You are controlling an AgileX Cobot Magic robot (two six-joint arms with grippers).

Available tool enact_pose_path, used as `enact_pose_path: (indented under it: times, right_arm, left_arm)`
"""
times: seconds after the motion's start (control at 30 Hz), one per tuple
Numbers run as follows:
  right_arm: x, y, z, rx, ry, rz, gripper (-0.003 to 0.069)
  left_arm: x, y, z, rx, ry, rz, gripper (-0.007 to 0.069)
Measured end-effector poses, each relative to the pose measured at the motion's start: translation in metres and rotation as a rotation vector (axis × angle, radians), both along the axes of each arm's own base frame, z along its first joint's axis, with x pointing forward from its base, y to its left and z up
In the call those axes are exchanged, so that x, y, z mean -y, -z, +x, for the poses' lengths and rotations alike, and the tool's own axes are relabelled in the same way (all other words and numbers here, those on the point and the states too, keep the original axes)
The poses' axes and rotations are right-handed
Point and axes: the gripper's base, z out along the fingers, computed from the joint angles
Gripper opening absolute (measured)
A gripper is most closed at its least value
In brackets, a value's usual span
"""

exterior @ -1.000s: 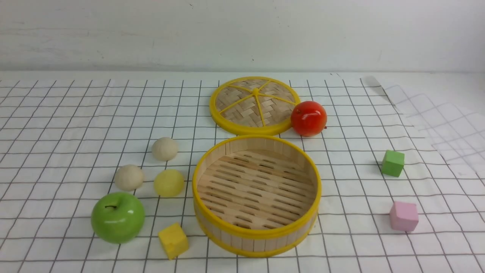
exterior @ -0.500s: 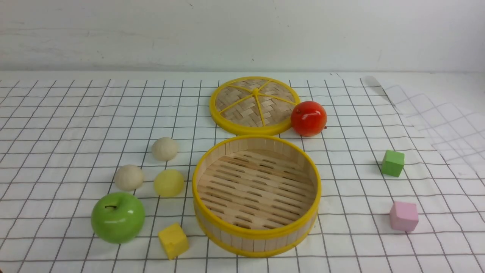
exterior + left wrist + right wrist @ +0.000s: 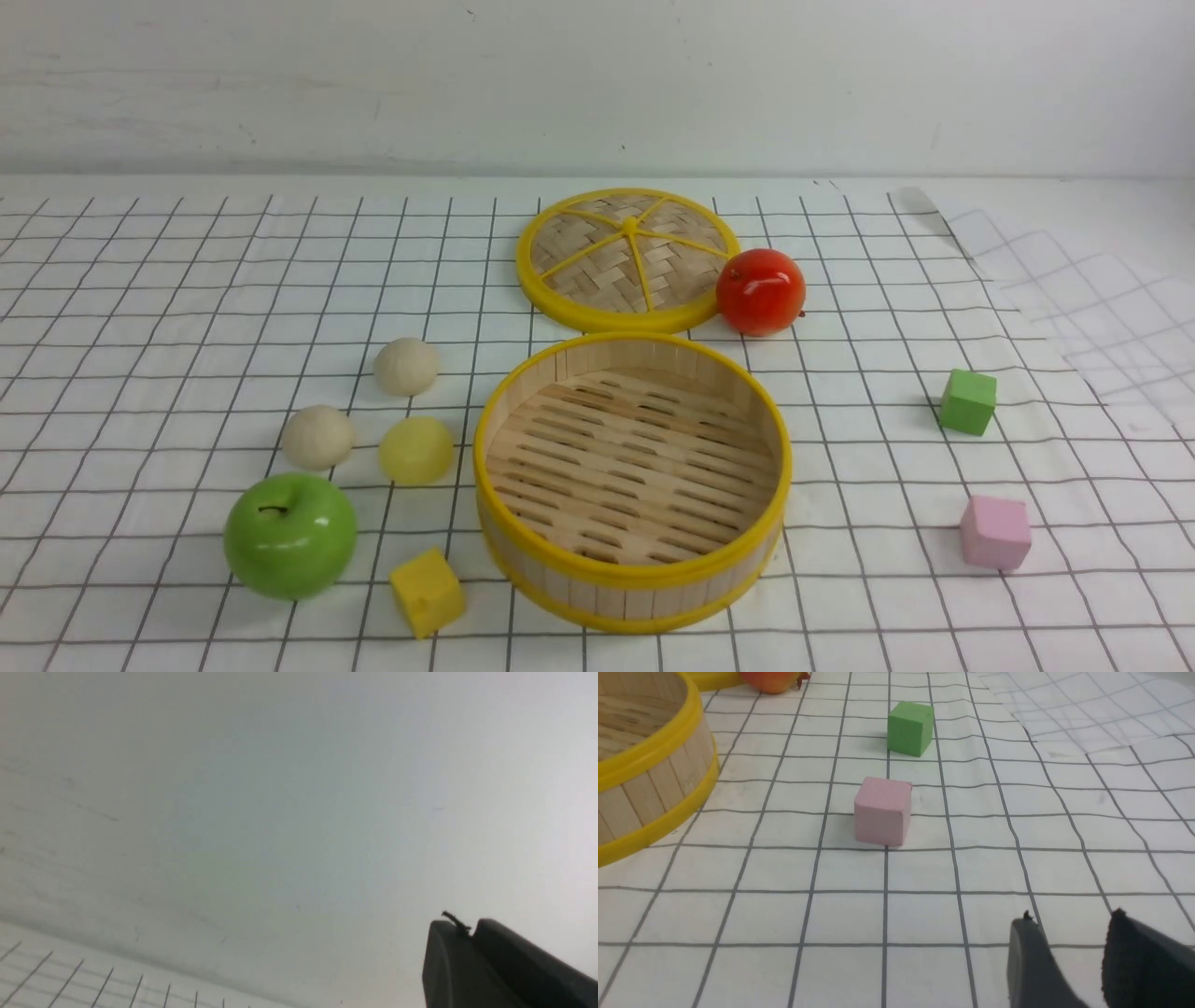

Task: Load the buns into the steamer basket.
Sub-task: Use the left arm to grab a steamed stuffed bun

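Buns [image 3: 416, 450], three in a cluster, sit on the counter [image 3: 140, 280] just beside the empty steamer basket [image 3: 631, 581], on the side of the left end effector [image 3: 469, 933], which is clenched and faces only wall [image 3: 280, 788]. The right end effector [image 3: 1072, 921], slightly parted and empty, hovers across the basket, farther off. Both are outside the front camera's frame.

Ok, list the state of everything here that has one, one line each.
Bamboo steamer basket: upright, uncovered, empty.
Woven lid: off, flat on the cloth behind the basket.
Back white bun: on the cloth, outside the basket.
Front white bun: likewise.
Yellow bun: likewise.
Green apple: upright, stem up.
Left hand: shut, empty.
Right hand: slightly open, empty.
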Motion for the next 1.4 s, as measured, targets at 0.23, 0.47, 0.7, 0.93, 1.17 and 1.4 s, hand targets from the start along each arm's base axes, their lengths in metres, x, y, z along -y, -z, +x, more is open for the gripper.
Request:
enact_pose_path:
  times: [0.23, 0.47, 0.7, 0.93, 1.17, 1.4]
  right_arm:
    - [0.0, 0.0, 0.0, 0.0, 0.0, 0.0, 0.0239]
    - [0.0, 0.0, 0.0, 0.0, 0.0, 0.0, 0.0239]
    - [0.0, 0.0, 0.0, 0.0, 0.0, 0.0, 0.0239]
    - [0.0, 0.0, 0.0, 0.0, 0.0, 0.0, 0.0239]
    - [0.0, 0.0, 0.0, 0.0, 0.0, 0.0, 0.0239]
    - [0.0, 0.0, 0.0, 0.0, 0.0, 0.0, 0.0239]
  left_arm:
    - [0.001, -0.057, 0.026, -0.346, 0.01, -0.072, 0.0068]
    - [0.002, -0.011, 0.089, -0.898, -0.057, 0.003, 0.0075]
    - [0.008, 0.021, 0.141, -1.04, -0.039, -0.025, 0.0083]
    - [0.016, 0.037, 0.175, -1.103, 0.008, -0.071, 0.0092]
    - [0.024, 0.026, 0.22, -1.189, 0.091, 0.049, 0.0116]
    - [0.03, 0.041, 0.267, -1.373, 0.123, 0.072, 0.0169]
